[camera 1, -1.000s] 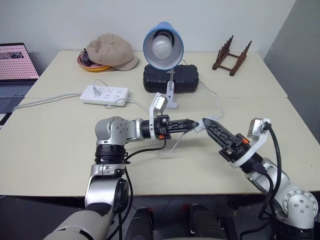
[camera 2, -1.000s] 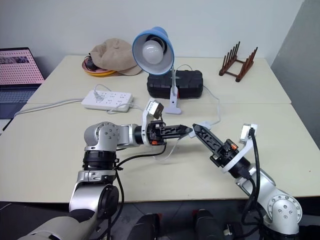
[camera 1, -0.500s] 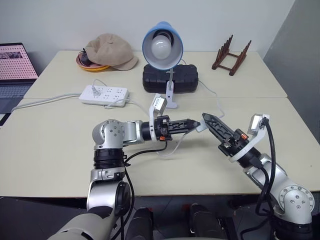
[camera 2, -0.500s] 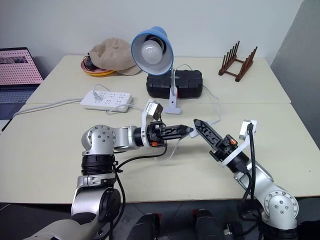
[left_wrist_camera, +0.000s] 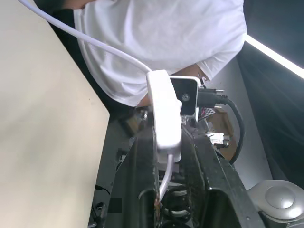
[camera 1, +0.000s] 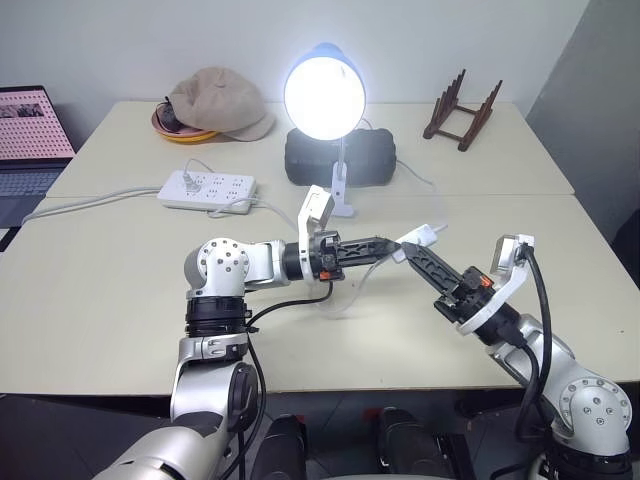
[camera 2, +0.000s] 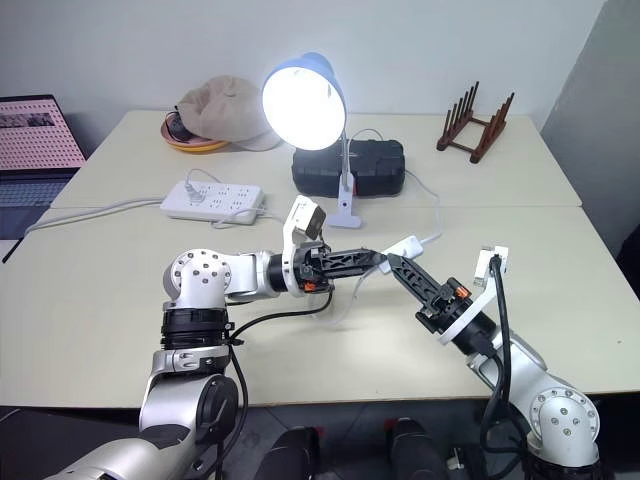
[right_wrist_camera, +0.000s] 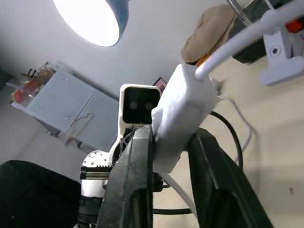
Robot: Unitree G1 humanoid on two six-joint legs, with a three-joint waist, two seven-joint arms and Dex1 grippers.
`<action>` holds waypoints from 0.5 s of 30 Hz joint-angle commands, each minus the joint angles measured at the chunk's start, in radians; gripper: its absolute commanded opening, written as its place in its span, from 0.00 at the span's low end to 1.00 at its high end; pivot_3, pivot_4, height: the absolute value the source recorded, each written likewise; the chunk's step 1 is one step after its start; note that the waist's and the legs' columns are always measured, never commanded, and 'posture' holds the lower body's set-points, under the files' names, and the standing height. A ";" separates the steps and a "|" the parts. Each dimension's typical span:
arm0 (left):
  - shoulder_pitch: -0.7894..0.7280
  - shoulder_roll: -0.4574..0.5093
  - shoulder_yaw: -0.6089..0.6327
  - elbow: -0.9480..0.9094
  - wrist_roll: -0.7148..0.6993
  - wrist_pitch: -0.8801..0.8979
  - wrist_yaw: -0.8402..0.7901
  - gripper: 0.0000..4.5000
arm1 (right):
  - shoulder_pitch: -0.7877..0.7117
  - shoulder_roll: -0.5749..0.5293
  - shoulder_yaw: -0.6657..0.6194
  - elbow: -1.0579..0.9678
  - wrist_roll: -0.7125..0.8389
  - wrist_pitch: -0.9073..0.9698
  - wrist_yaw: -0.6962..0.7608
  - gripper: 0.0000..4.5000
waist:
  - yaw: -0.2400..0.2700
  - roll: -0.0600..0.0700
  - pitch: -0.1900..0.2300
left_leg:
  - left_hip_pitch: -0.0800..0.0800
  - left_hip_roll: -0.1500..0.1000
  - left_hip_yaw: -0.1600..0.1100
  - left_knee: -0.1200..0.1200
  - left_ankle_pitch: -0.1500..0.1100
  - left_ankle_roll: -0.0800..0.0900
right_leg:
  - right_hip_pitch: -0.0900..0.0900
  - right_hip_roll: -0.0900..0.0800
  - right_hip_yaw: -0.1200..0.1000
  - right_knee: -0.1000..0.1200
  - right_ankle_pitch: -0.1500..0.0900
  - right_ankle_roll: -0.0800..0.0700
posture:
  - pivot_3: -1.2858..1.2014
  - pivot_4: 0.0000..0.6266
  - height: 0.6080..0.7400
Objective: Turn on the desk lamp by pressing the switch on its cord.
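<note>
The desk lamp [camera 1: 323, 95] stands clipped at the back middle of the table, its blue shade facing me and its bulb lit bright. Its thin white cord [camera 1: 437, 205] runs forward to the small white switch [camera 1: 416, 237], which hangs above the table between my two grippers. My left gripper [camera 1: 386, 245] reaches in from the left and is shut on the switch [left_wrist_camera: 164, 118]. From the right, my right gripper [camera 1: 409, 251] meets it tip to tip, also shut on the switch [right_wrist_camera: 178, 118].
A white power strip [camera 1: 209, 187] lies at the back left, with a tan cap [camera 1: 215, 100] behind it. A black case [camera 1: 338, 155] sits behind the lamp's base, a wooden rack [camera 1: 462, 110] at the back right, and a laptop [camera 1: 30, 130] at the far left.
My right gripper has closed on the switch, and the lamp's bulb has gone from dark to lit. Neither hand has shifted its place.
</note>
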 commanded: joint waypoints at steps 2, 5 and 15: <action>-0.009 0.007 -0.011 -0.017 -0.037 -0.013 0.014 0.08 | 0.007 -0.032 -0.004 -0.030 -0.017 -0.012 -0.003 0.12 | 0.000 0.000 0.000 | 0.000 0.000 0.000 0.000 0.000 0.000 | 0.000 0.000 0.000 0.000 0.000 0.000 | 0.52 0.24 1.00; -0.007 0.014 -0.019 -0.019 -0.041 -0.020 0.014 0.08 | 0.011 -0.043 0.002 -0.035 -0.031 -0.018 -0.007 0.12 | 0.000 0.000 0.000 | 0.000 0.000 0.000 0.000 0.000 0.000 | 0.000 0.000 0.000 0.000 0.000 0.000 | 0.52 0.24 1.00; -0.069 0.111 -0.205 0.096 0.139 -0.344 -0.080 0.08 | 0.136 -0.259 -0.058 -0.109 -0.090 0.034 0.082 0.64 | 0.015 0.000 0.000 | -0.001 0.000 0.000 0.000 0.000 0.000 | 0.000 0.000 0.000 -0.001 -0.003 -0.005 | 0.52 0.24 1.00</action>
